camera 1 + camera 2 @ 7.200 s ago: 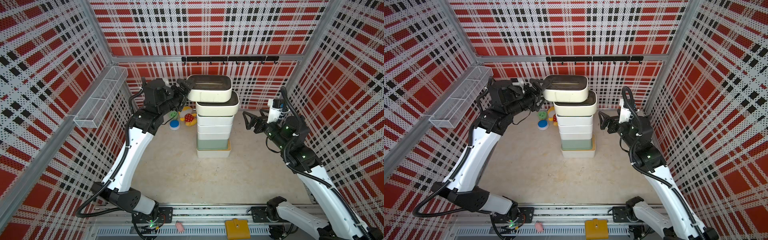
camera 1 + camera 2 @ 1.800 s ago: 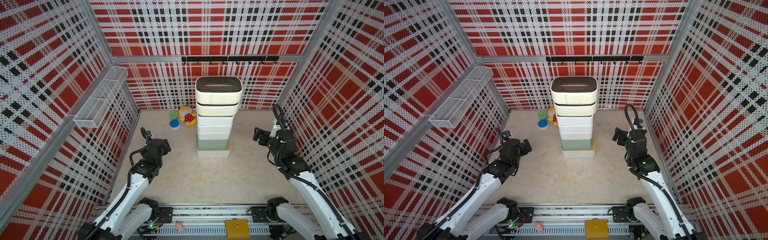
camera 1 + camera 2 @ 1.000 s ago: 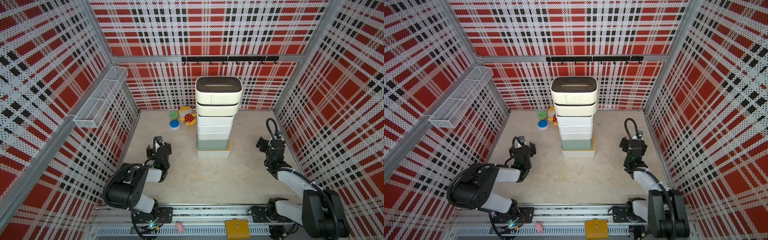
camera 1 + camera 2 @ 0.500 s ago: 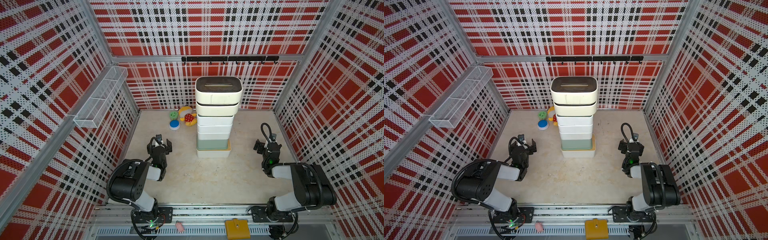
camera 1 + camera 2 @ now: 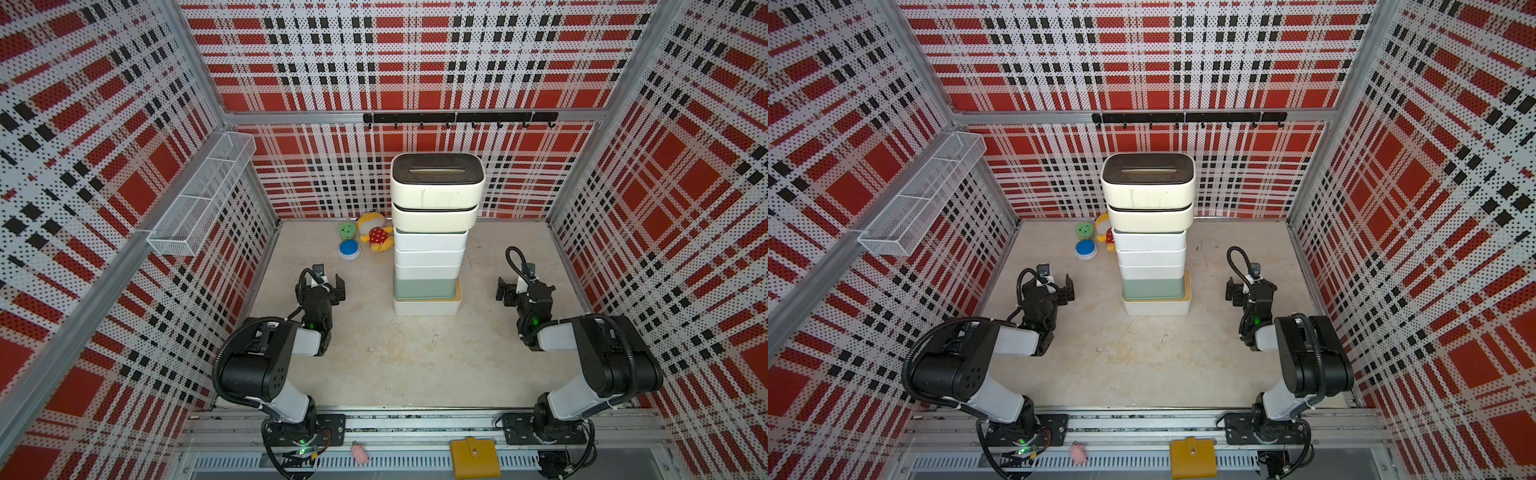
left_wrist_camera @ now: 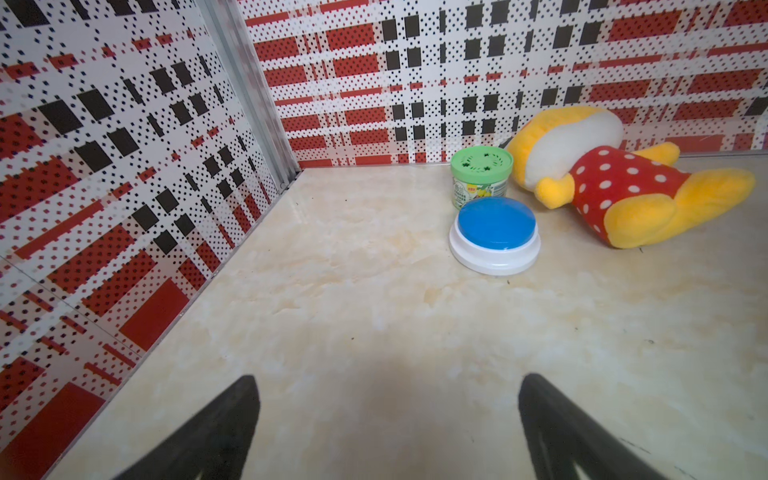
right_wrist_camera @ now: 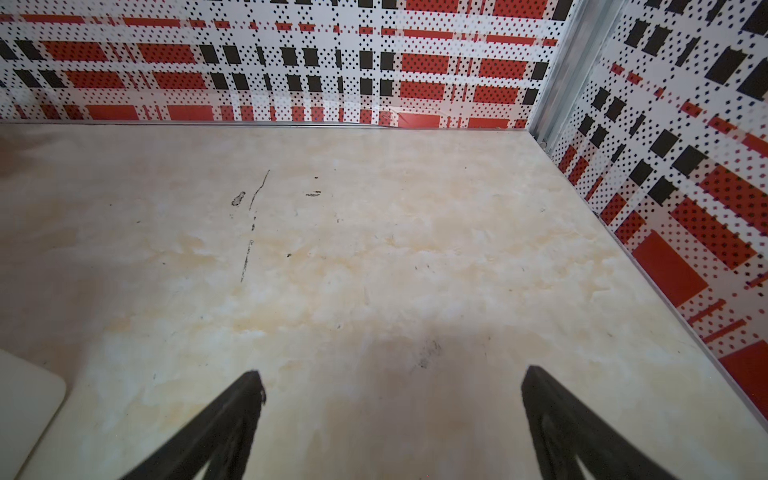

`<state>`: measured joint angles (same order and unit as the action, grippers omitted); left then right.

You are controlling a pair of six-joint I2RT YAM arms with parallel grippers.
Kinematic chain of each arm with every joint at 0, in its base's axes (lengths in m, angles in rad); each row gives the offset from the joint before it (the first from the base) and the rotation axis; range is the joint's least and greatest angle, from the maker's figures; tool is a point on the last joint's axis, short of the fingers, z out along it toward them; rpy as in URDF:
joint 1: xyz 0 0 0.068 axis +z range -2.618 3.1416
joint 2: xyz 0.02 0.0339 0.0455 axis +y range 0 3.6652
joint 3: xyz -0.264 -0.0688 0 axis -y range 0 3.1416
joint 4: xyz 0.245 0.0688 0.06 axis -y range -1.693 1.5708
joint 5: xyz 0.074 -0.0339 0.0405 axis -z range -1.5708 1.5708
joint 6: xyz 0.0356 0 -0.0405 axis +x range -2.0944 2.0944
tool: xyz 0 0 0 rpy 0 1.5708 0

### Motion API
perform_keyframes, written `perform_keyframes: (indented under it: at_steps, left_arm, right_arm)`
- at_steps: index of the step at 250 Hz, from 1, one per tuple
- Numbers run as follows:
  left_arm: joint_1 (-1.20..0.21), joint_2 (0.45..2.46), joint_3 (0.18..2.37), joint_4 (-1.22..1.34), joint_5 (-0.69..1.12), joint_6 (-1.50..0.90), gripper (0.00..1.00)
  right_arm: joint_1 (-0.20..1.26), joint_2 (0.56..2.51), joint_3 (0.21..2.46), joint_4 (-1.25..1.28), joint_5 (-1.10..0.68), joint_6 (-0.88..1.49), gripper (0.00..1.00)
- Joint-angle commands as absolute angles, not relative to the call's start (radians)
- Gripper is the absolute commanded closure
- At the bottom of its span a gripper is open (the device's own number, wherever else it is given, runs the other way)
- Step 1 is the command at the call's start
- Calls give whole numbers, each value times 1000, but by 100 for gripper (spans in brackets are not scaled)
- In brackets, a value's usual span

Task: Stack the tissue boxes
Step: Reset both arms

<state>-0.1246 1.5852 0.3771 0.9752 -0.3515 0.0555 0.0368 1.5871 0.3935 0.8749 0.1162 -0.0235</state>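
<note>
Left pincer (image 5: pixel 322 287) stood apart and empty over the mottled beige worktop (image 5: pixel 399 365), walled by red-black-white plaid pegboard (image 5: pixel 95 124). The tissue boxes (image 5: pixel 430 249) stood stacked at mid-worktop. Right pincer (image 5: pixel 524 289) gaped empty too. The label on the green jar (image 6: pixel 481 187) was too small to read.

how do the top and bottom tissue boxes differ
The top tissue box has a dark lid with its slot showing; the bottom tissue box has a bamboo lid, mostly covered. The top one sits on a cream box, the bottom one on the table. Both are pale, with rounded corners.
</note>
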Motion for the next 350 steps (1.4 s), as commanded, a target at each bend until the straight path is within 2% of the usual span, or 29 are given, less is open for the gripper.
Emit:
perform_keyframes:
  at_steps: [1,350]
  left_arm:
    - [-116,1585,396,963,-327,38,1]
    - [-116,1583,393,968,-325,35,1]
  right_arm:
    - [32,1591,403,917,97,-52,0]
    - [32,1589,398,928,92,-55,0]
